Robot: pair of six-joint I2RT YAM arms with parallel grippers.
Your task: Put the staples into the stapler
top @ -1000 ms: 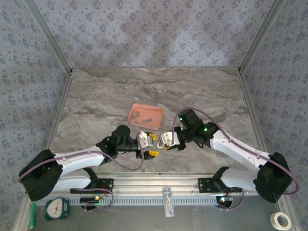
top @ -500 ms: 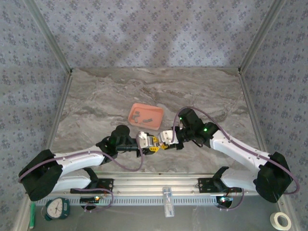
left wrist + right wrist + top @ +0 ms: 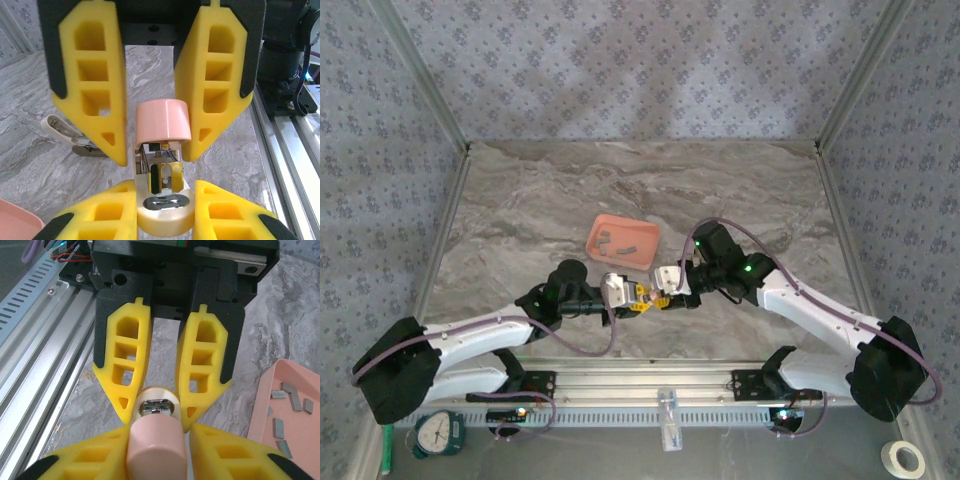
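Observation:
The stapler (image 3: 645, 292) hangs well above the table between my two grippers. My left gripper (image 3: 162, 187) is shut on its white base (image 3: 162, 215). The pink lid (image 3: 163, 120) stands lifted off the base, and the grey metal channel (image 3: 162, 170) shows between them. My right gripper (image 3: 159, 430) flanks the pink lid (image 3: 156, 450), jaws slightly apart, with a thin gap on one side. Several grey staples (image 3: 290, 405) lie in the salmon-pink tray (image 3: 260, 415), also seen as staples (image 3: 620, 240) from above.
The tray (image 3: 592, 240) sits just behind the grippers. A small white-and-metal object (image 3: 65, 135) lies on the marble table beyond the left fingers. The aluminium rail (image 3: 45, 335) runs along the near edge. Side walls enclose the table.
My left gripper closed onto the stapler's base. The right gripper's jaws have loosened around the pink lid.

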